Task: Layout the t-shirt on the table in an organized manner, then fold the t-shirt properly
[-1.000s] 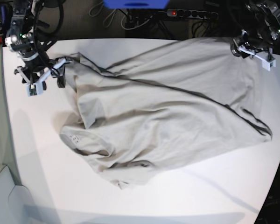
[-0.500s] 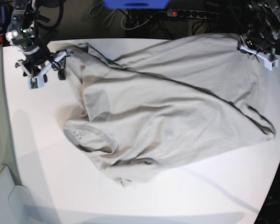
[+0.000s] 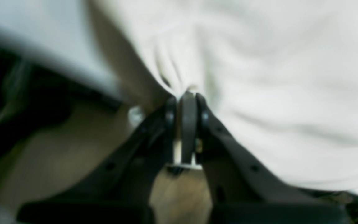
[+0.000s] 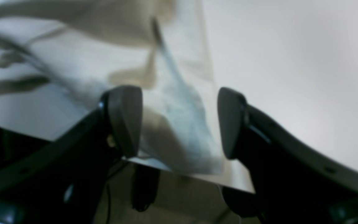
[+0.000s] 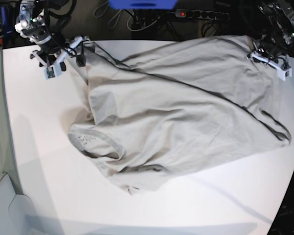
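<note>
The left gripper (image 3: 185,99) pinched the t-shirt (image 5: 186,112) hem beyond the table (image 5: 34,147) edge to spread it, while the right gripper (image 4: 179,121) straddled another corner with jaws open

No legible txt anywhere.

Blurred wrist views, bright overhead view
</note>
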